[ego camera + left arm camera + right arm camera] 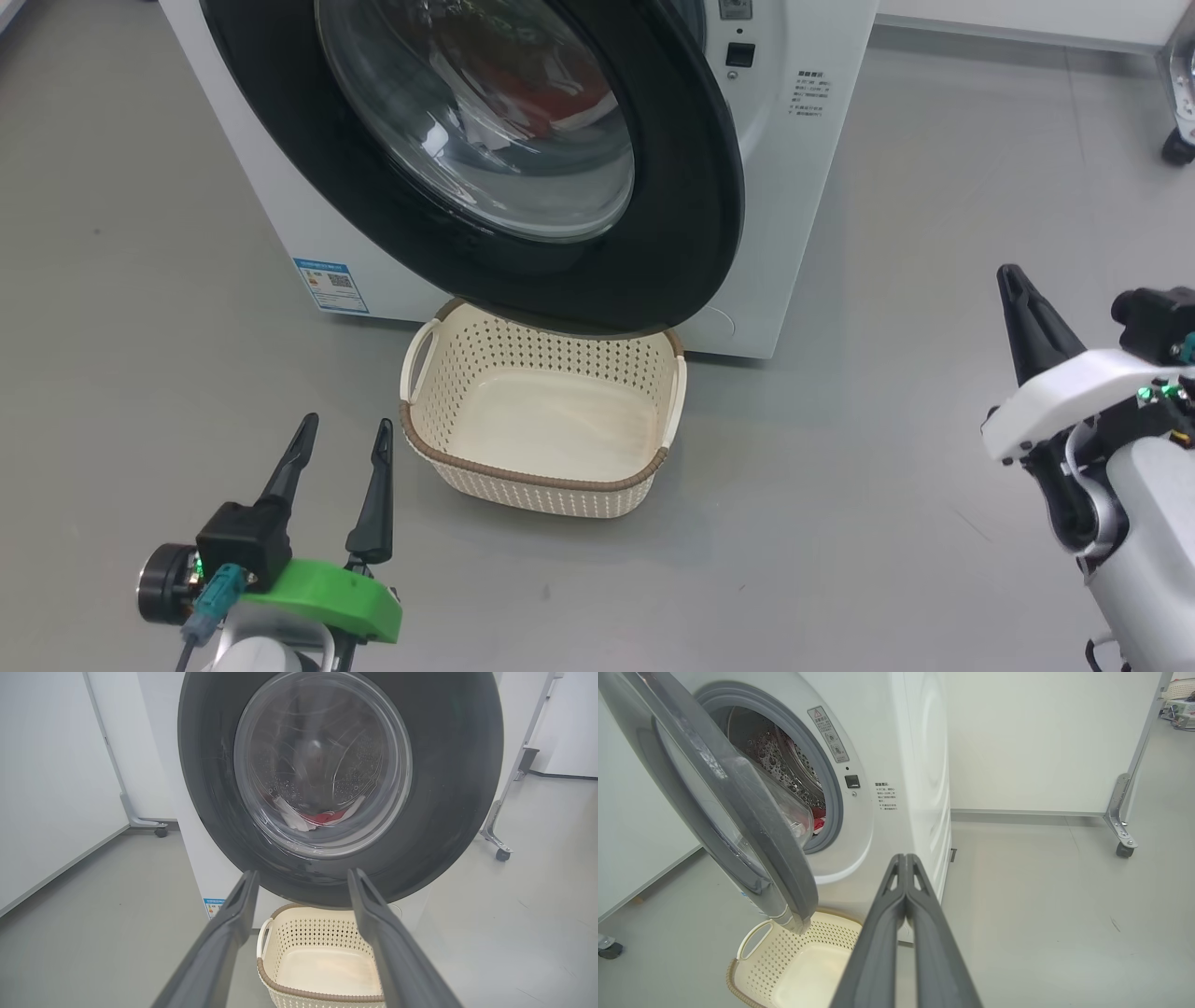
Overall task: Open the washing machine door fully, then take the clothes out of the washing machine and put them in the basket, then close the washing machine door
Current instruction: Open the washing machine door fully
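The washing machine door (691, 187) stands part open
It overhangs the basket (532, 478) — the clothes (327, 817) lie inside the washing machine (794, 187); left gripper (345, 425) spread wide, right gripper (1010, 277) pinched shut — both empty.

The door (695, 196), swung part-way out from the left, blocks the straight way from the near side into the drum (775, 756). Its lower rim overhangs the far edge of the basket (523, 474), while the basket's near part lies open from above. The one way in is the wedge between the door and the washer (803, 215) front (widest on the right), through which the clothes (818, 820) show. The floor (887, 448) right of the basket is open, and a wheeled frame (1122, 835) stands far right, well apart. The left gripper (345, 425) faces the door glass; the right gripper (1008, 275) points toward the wedge.
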Controlling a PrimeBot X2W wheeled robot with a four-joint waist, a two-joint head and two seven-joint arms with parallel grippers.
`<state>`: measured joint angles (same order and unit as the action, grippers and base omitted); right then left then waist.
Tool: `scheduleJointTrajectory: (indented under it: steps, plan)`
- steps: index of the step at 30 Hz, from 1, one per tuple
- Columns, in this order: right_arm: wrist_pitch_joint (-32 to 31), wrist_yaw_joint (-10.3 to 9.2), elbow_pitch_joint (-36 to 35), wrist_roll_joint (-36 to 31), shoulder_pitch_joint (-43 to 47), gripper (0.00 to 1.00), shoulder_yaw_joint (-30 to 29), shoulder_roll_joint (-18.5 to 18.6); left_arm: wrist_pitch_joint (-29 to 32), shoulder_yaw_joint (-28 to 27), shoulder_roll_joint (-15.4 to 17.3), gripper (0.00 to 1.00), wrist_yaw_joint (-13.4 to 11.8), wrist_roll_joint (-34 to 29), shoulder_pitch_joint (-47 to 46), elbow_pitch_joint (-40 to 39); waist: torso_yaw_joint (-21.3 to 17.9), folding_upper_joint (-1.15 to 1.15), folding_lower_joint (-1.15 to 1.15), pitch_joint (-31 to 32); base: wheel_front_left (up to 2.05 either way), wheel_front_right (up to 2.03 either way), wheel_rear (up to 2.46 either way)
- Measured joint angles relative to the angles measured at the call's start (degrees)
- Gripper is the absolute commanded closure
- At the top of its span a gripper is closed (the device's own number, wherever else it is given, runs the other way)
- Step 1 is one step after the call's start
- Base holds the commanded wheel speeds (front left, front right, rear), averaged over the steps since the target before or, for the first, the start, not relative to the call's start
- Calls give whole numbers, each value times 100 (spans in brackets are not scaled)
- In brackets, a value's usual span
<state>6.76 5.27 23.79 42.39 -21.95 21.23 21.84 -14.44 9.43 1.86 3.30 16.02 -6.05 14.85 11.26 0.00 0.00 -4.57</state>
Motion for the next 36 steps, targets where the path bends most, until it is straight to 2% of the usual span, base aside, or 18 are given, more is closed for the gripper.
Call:
scheduleJointTrajectory:
  steps: [6, 7, 8, 9, 18, 36]
  plan:
    - [555, -360, -263, -176, 528, 100, -100, -65, 0, -64, 2, 0, 0, -48, 56, -27, -26, 0, 0, 50, 0, 0, 0]
    - [635, -443, -304, -202, 602, 61, -127, -66, 0, -77, 2, 0, 0, -48, 70, -36, -30, 0, 0, 57, 0, 0, 0]
    - [677, -495, -346, -255, 671, 3, -151, -65, 0, -89, 3, 0, 0, -48, 87, -41, -35, 0, 0, 62, 0, 0, 0]
    - [668, -523, -376, -261, 742, 0, -177, -78, 0, -96, 2, 0, 0, -48, 100, -44, -38, 0, 0, 67, 0, 0, 0]
    - [669, -794, -756, -407, 1233, 0, -170, -215, 0, -118, 3, 0, 1, -48, 166, -64, -76, 0, 0, 71, 0, 0, 0]
    - [719, -999, -1336, -527, 1702, 0, -298, -277, 0, -118, 4, 0, 3, -51, 197, -107, -100, 0, 0, 56, 0, 0, 0]
